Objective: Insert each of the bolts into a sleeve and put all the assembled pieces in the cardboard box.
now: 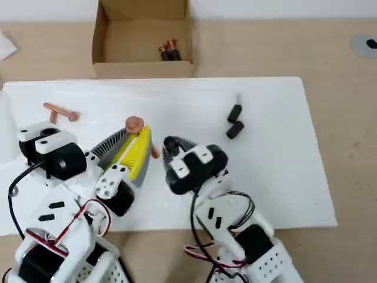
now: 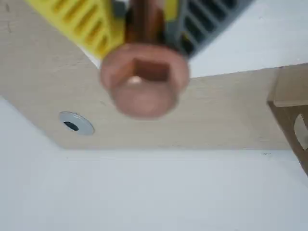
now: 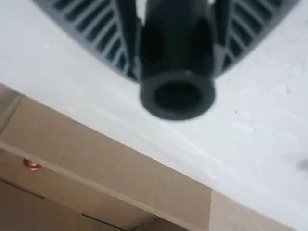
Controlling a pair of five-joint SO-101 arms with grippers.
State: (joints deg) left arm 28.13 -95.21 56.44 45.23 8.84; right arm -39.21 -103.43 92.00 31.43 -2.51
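My left gripper (image 1: 136,132), with one yellow and one grey finger, is shut on a copper bolt (image 2: 144,79) whose hex-socket head (image 1: 134,124) sticks out past the fingertips. Just right of it, my right gripper (image 1: 171,147) is shut on a black sleeve (image 3: 178,89), its open bore facing outward. A second bolt (image 1: 59,111) lies on the white board at the far left. Two loose sleeves (image 1: 234,112) (image 1: 235,130) lie to the right. The cardboard box (image 1: 106,41) at the back holds assembled pieces (image 1: 168,50).
The white board (image 1: 277,177) covers most of the wooden table. A small copper piece (image 1: 154,152) shows between the two grippers. A round silver disc (image 2: 76,122) sits on the table. The box wall (image 3: 96,163) lies beyond the board's edge.
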